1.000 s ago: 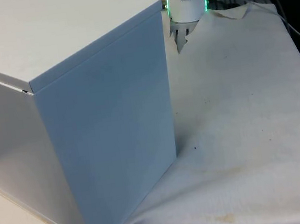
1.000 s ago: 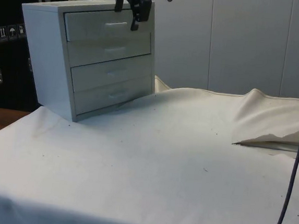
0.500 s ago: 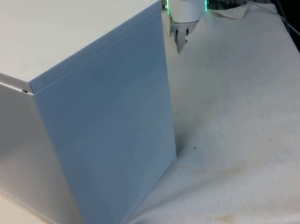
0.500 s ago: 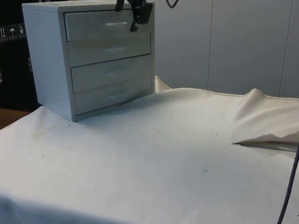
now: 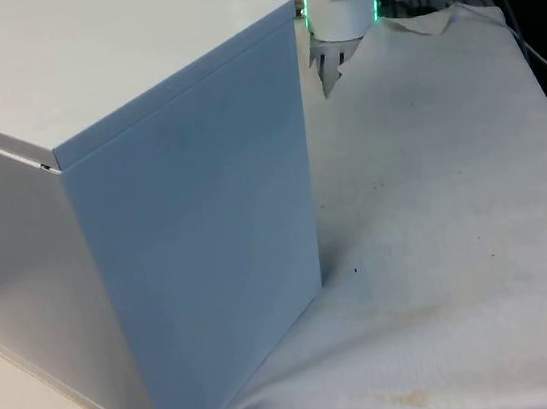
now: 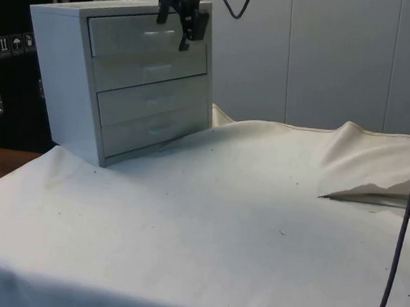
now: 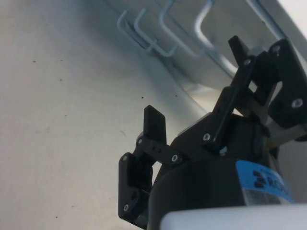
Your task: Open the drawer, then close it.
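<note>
White chest of drawers [image 6: 126,75] on the table [image 6: 206,225], all drawers shut. Gripper [image 6: 179,22] spread open, holding nothing, right in front of the top drawer [image 6: 140,36], beside its handle [image 7: 211,36].

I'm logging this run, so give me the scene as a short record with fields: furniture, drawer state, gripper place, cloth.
furniture: white chest with four drawer fronts, each with a handle, at the table's end
drawers: all look shut in the side view
gripper: open, in front of the top drawer, near its right end; not holding the handle
fingers: one apart from the other, nothing between them
cloth: white, rumpled at the side view's right
task stage: drawer not yet opened
</note>
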You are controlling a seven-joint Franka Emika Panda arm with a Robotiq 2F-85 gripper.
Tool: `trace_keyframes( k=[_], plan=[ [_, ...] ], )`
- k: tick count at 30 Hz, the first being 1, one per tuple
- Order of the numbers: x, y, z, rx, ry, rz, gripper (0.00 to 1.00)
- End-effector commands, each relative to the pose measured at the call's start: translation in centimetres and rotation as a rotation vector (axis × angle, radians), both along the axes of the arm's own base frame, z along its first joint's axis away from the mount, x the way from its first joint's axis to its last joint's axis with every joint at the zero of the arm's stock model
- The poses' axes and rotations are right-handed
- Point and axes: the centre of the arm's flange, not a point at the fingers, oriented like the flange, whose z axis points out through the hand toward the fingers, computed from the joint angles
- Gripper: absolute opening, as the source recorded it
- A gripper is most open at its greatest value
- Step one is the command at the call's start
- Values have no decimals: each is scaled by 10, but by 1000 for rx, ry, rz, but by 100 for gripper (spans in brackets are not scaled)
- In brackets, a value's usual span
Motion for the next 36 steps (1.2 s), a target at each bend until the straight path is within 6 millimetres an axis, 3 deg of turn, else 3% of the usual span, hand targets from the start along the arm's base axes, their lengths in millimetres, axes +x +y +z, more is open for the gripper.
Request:
trace_keyframes(
  k=[1, 8, 26, 28, 32, 33, 34, 36],
  plan=[
    [-1, -3, -1, -2, -8, 8, 100],
    [0, -10, -4, -8, -15, 2, 100],
    [7, 0, -18, -25, -12, 18, 100],
    [7, -1, -18, -26, -11, 17, 94],
    [7, -1, -19, -24, -3, 13, 72],
    [7, -1, -18, -28, -10, 18, 72],
    [7, -1, -18, -28, -12, 17, 62],
    [8, -2, -18, -29, -13, 17, 52]
  ],
)
